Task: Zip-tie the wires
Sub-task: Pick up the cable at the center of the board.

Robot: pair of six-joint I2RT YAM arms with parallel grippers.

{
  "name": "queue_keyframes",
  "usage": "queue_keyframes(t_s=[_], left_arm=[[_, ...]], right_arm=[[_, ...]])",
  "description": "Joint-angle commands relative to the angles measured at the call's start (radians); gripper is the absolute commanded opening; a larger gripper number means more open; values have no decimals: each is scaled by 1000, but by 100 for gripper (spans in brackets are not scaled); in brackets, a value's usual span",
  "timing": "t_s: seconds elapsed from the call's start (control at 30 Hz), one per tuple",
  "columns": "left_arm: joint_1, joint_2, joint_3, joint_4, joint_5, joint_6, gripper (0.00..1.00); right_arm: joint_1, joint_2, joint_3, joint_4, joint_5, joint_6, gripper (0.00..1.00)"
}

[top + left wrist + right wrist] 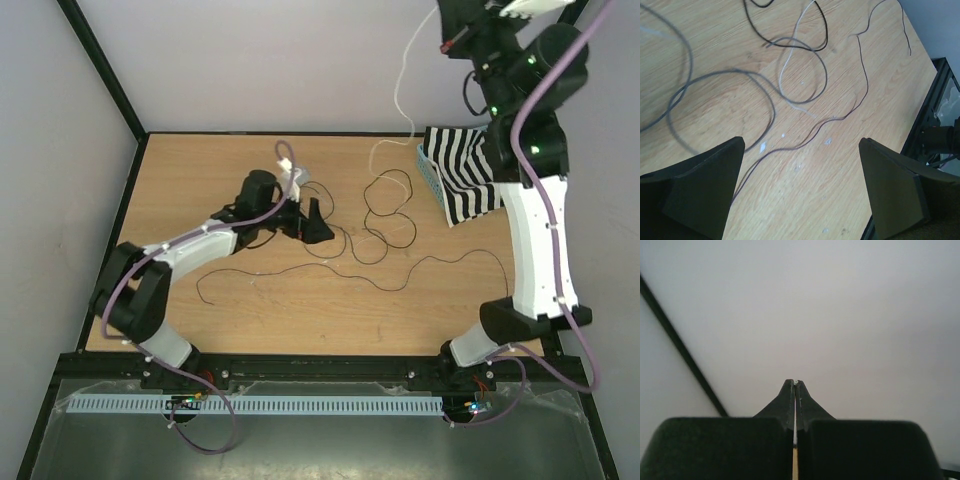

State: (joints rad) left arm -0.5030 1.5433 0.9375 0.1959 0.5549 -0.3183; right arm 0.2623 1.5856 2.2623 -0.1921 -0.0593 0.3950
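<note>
Over the bench (250, 310), I am hovering my left claw (802, 145), fully released, above the looping wires (385, 215) to gather them; rightward, I am holding my right claw (795, 385) high, clenched on a white wire.

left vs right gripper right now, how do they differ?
The left gripper is wide open; the right gripper is shut, pinching a thin pale strand. The left gripper hangs low over the table, just above the wires; the right gripper sits high, facing the wall. The left gripper holds nothing; the right gripper does. Shared: both have dark two-finger jaws.
</note>
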Motion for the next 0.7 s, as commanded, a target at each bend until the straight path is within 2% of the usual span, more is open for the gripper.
queue_keyframes(t_s=[0.0, 0.37, 0.67], left_arm=[[-68, 113, 135, 52, -11, 25, 99], [-223, 472, 471, 83, 69, 42, 99], [-271, 650, 653, 94, 42, 46, 99]], right_arm=[[1, -100, -47, -29, 153, -126, 0], [1, -244, -173, -70, 220, -177, 0], [1, -301, -238, -69, 168, -145, 0]])
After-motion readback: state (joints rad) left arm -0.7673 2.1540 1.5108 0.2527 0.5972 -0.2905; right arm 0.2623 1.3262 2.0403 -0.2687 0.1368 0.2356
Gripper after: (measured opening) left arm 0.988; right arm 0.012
